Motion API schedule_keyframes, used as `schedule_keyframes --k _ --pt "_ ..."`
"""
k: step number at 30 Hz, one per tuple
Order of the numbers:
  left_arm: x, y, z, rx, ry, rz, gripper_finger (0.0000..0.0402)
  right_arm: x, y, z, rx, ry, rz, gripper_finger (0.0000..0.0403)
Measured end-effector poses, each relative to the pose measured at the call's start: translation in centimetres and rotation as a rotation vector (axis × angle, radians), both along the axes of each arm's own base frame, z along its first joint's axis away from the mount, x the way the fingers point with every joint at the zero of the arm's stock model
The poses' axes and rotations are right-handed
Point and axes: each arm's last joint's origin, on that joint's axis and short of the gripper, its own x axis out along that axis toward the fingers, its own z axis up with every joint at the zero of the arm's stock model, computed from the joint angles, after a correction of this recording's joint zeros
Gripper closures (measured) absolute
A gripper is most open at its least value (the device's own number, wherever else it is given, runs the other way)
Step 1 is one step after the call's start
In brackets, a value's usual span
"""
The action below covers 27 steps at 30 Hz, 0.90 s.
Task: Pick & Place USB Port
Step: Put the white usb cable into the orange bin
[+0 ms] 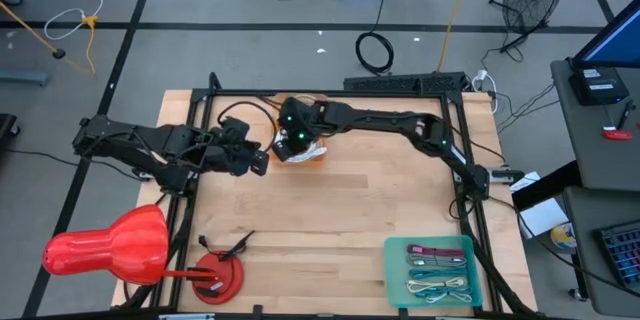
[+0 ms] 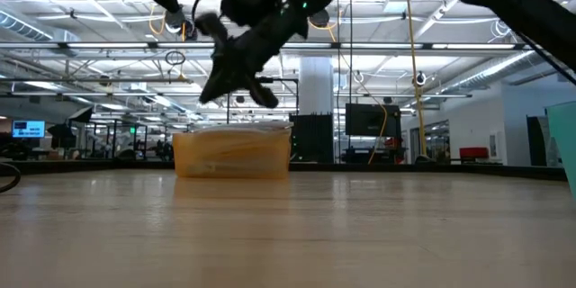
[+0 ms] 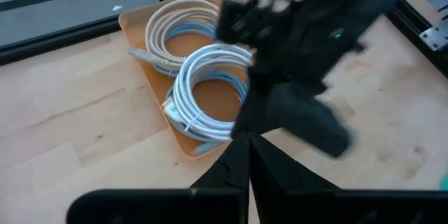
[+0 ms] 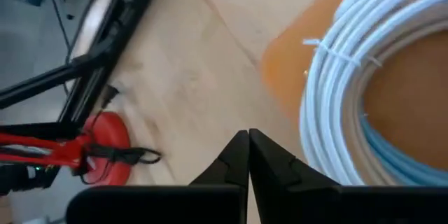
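The right hand (image 1: 296,143) hangs over the orange tray (image 3: 136,24) in the upper middle of the frame, fingers pinched together on nothing. The white, beige and blue USB cables (image 3: 206,87) lie coiled inside. The left hand (image 1: 262,159), also closed and empty, waits beside. A grab might miss or drag both coils out.

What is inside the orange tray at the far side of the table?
The orange tray holds two coils of white, beige and blue cables, tied in loops, one behind the other. The right pincer, shut, hangs above the tray and covers part of it in the high view, so anything more there stays hidden.
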Motion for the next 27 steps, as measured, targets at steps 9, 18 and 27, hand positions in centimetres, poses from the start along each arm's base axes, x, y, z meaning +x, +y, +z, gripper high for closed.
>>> schedule_keyframes --k 9,18,27 --pt "0.0 -0.2 0.0 -0.016 -0.001 -0.012 0.0395 0.3 -0.8 0.0 -0.099 -0.023 -0.058 0.0403" --pt "0.0 -0.2 0.0 -0.008 -0.002 -0.007 0.0396 0.6 -0.7 -1.8 -0.084 0.006 -0.056 0.0403" --pt "-0.1 -0.2 0.0 -0.005 0.004 -0.009 0.0397 0.2 -0.6 -4.1 -0.054 0.054 -0.075 0.0403"
